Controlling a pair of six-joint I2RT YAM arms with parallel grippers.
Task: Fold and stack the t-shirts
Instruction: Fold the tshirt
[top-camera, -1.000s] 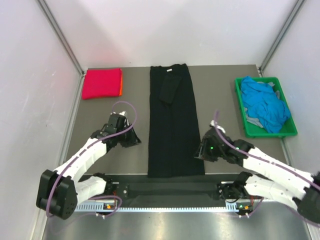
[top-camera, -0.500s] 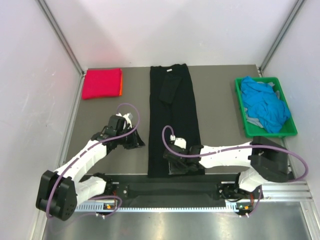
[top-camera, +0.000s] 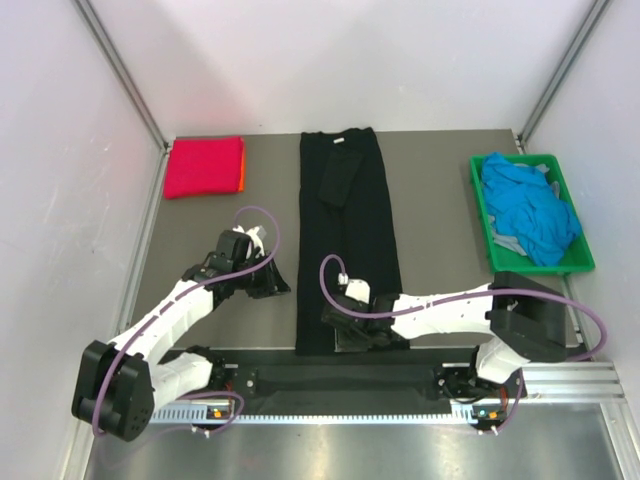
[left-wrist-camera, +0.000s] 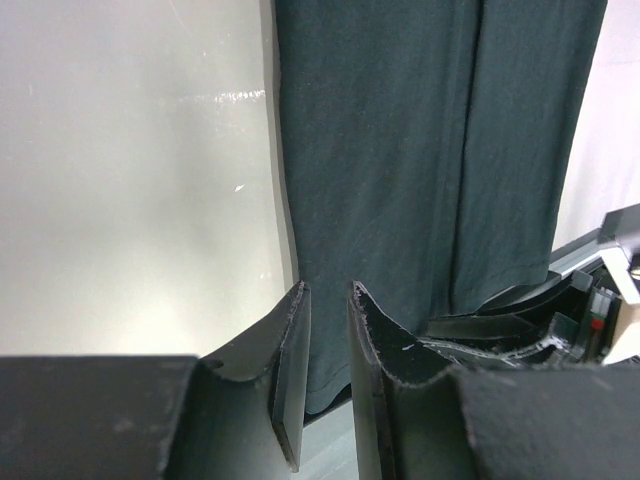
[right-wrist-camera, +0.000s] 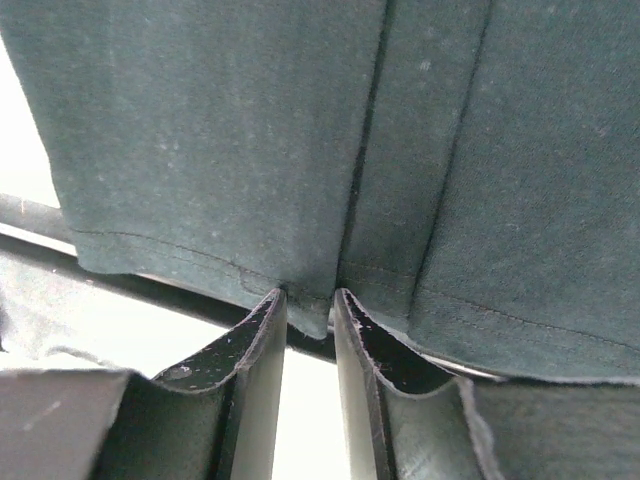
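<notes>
We see a grey-brown table surface (top-camera: 440, 200) carrying everything. Down its middle, from the far edge almost to the near edge, lies the large black cloth t-shirt (top-camera: 345, 230), folded lengthwise into a long narrow strip with a sleeve turned in over its far part. The white-and-black right arm (top-camera: 450, 308) stretches from the near right corner across to the shirt's near end. The matching left arm (top-camera: 170, 315) rises from the near left corner and ends just beside the shirt's left edge. At the right edge of the surface stands a green plastic crate (top-camera: 545, 270), and in it sits a crumpled heap of bright blue cloth shirts (top-camera: 530, 215). In the far left corner we find a folded magenta-red shirt (top-camera: 204, 166) lying flat, with a sliver of an orange shirt (top-camera: 242, 172) showing along its right side. The right gripper (right-wrist-camera: 308, 300) has its jaws a narrow slit apart, tips right at the black shirt's near hem by a lengthwise fold. We cannot tell whether any cloth is caught between them. The left gripper (left-wrist-camera: 327, 295) is also narrow, with nothing between its jaws, and sits over bare surface close to the shirt's left edge near its hem. A small white neck label (top-camera: 337, 142) shows at the shirt's far end.
</notes>
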